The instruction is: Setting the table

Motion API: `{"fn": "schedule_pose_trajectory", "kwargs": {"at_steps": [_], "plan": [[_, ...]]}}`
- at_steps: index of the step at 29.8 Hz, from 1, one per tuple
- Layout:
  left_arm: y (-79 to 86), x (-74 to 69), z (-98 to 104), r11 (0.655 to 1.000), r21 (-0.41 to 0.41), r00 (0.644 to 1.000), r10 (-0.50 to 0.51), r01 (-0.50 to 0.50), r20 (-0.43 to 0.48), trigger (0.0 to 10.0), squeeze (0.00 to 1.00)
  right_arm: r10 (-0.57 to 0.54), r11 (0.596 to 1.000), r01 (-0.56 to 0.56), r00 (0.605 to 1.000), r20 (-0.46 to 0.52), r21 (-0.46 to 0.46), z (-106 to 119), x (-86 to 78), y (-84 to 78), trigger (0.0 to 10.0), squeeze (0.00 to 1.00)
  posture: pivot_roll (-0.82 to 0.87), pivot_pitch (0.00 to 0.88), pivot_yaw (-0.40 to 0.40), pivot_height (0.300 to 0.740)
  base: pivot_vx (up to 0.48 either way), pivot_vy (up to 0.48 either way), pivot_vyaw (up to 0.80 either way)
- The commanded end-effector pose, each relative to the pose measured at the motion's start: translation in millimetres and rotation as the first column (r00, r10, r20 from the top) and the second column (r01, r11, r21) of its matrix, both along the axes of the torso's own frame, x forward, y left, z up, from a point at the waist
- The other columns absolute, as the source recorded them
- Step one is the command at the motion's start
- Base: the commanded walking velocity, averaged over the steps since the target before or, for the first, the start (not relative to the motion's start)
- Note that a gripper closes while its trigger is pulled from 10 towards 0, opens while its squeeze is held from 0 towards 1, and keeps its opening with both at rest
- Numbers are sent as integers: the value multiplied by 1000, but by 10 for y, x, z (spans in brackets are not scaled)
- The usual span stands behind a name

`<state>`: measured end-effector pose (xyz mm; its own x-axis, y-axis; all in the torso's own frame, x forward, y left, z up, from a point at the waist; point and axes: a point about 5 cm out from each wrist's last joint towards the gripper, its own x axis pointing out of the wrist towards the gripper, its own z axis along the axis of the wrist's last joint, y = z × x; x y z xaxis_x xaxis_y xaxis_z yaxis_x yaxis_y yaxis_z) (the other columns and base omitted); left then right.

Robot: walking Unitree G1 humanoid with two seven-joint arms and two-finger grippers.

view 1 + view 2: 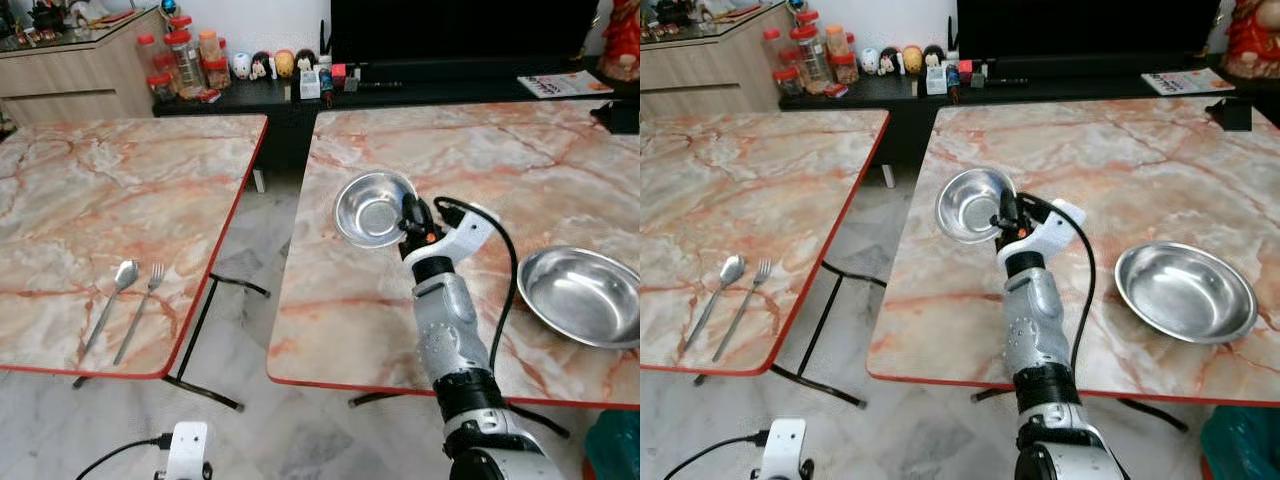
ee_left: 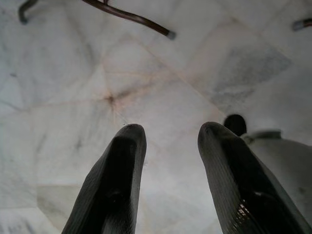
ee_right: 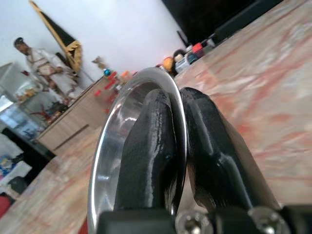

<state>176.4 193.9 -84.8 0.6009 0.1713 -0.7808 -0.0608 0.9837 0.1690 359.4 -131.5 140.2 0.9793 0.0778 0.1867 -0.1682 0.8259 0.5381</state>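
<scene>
A small, round, shiny steel bowl (image 1: pixel 372 208) is tilted up above the near left part of the right-hand marble-patterned table with a red edge (image 1: pixel 500 170). The right gripper (image 1: pixel 408 222) is clamped on the bowl's right rim; in the right wrist view one black finger (image 3: pixel 146 151) lies inside the rim and the other outside, pinching the thin steel wall between them. To the right, near that table's front edge, a larger shallow round steel dish (image 1: pixel 585 293) lies flat, well apart from the bowl. On the left-hand marble-patterned table (image 1: pixel 120 200) a steel spoon (image 1: pixel 112 300) and a steel fork (image 1: pixel 140 310) lie side by side near the front edge. No writing can be read anywhere. The left gripper (image 2: pixel 168 136) hangs over the pale marble floor (image 2: pixel 73 97), its fingers apart with nothing between them.
</scene>
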Motion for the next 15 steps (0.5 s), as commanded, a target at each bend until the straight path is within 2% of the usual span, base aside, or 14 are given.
{"fn": "schedule_pose_trajectory", "kwargs": {"at_steps": [1,15], "plan": [[68,-26,0,1000,24,1000,13,-13,-3,10000,0,11,1000,-11,1000,24,-3,71,12,63,10000,0,37,5,67,740,0,-322,0],[73,-66,-17,1000,26,1000,5,-5,-13,10000,0,18,1000,-18,1000,21,-7,59,4,79,10000,0,35,0,67,740,0,-322,0]]}}
